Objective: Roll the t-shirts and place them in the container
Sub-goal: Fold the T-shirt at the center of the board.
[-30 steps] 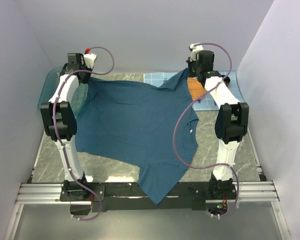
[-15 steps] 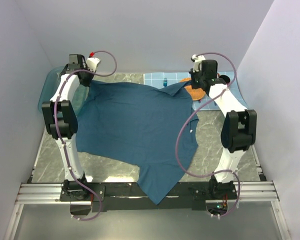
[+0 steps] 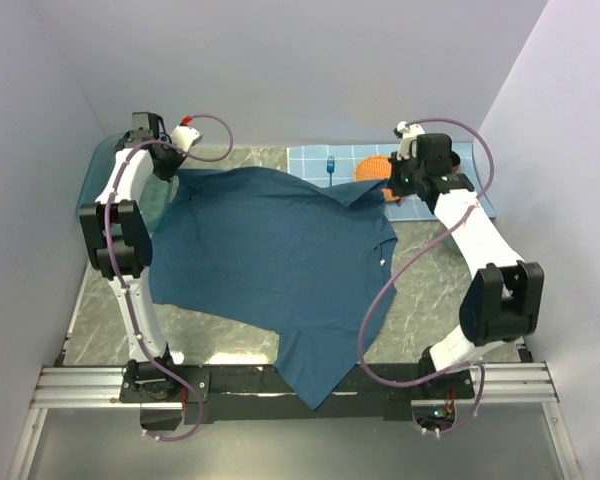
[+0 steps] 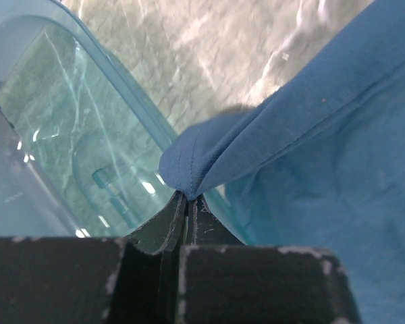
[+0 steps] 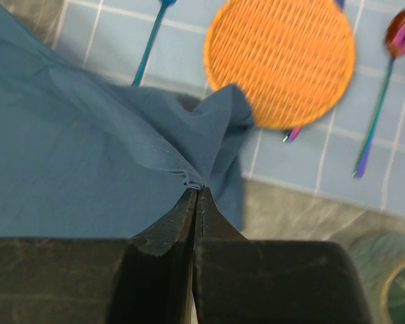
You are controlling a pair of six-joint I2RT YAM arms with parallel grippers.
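t-shirt [image 3: 270, 260] lies spread, long axis slanting far-left to near-right.

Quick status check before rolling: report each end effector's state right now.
Left end effector: closed, pinching a fold of the t-shirt.
Right end effector: closed, pinching the t-shirt's edge beside the orange plate.

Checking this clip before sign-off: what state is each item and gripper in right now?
t-shirt: unrolled, spread over the table, far edges lifted.
left gripper: shut on t-shirt edge.
right gripper: shut on t-shirt edge.
tub: upright, far left corner.
orange plate: flat on the placemat, bare.
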